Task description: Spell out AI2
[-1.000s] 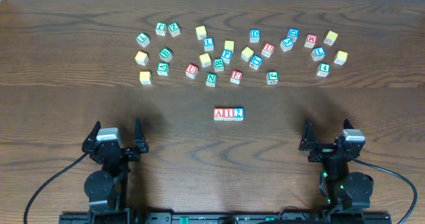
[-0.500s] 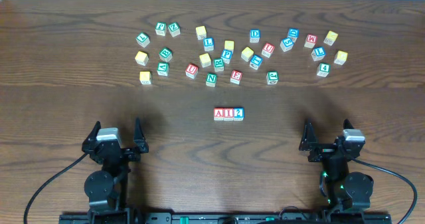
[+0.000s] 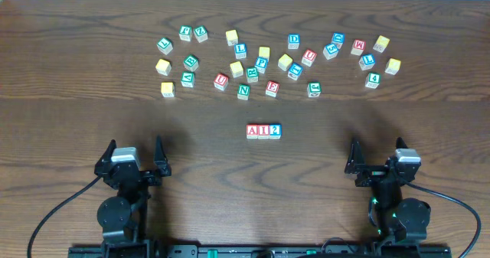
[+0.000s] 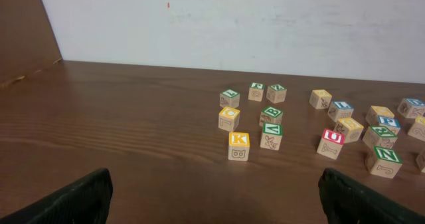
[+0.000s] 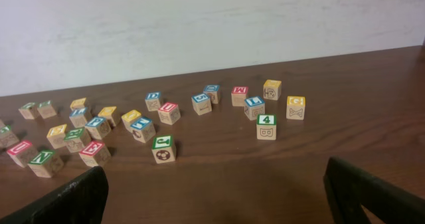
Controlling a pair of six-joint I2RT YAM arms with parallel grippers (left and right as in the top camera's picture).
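The A block (image 3: 252, 131), I block (image 3: 263, 131) and 2 block (image 3: 275, 131) sit touching in a row on the desk (image 3: 76, 105). The left tool (image 3: 135, 151) and right tool (image 3: 377, 152) rest released, grasping nothing.

On the table (image 3: 76, 120), at its middle, in one touching row from left to right: A block (image 3: 253, 131), I block (image 3: 263, 131), 2 block (image 3: 275, 131). Behind that row and well apart from it, toward the wall (image 4: 265, 18): scattered blocks (image 3: 261, 62) in a loose band running from left to right, some close together, others apart. In front of the row, near the front edge: left gripper (image 3: 135, 149) off to the left, right gripper (image 3: 377, 154) off to the right, both well apart from every block.
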